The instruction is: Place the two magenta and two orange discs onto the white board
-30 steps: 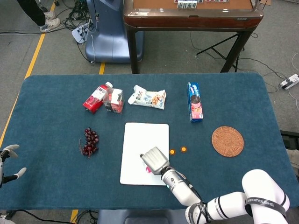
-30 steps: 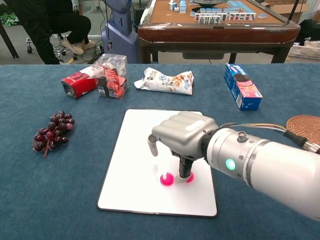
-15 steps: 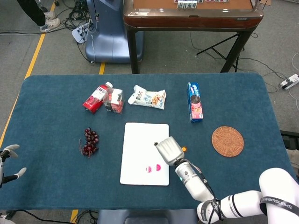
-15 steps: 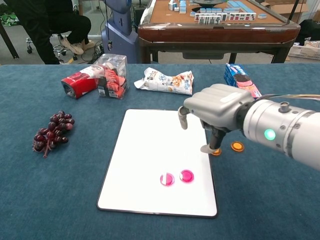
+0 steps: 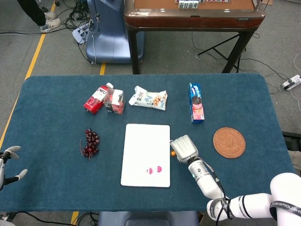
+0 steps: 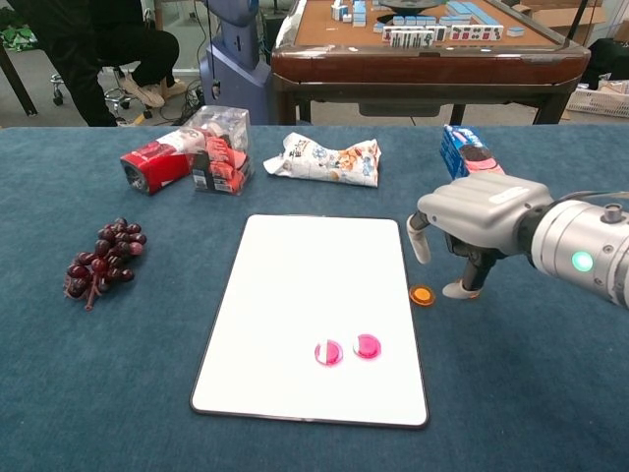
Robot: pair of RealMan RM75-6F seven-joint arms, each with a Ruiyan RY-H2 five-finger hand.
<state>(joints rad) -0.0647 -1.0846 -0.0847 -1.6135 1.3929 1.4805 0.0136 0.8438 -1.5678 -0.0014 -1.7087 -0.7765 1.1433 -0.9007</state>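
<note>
Just right of the white board (image 6: 295, 295), the right hand (image 6: 472, 221) hovers empty, fingers spread, directly over 1 orange disc; the other orange disc (image 6: 422, 295) lies leftward. 2 magenta discs (image 6: 346, 348) sit on the board.

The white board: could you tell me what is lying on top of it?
Two magenta discs lie side by side on the white board. One orange disc sits beside it; the right hand hides the other.
</note>
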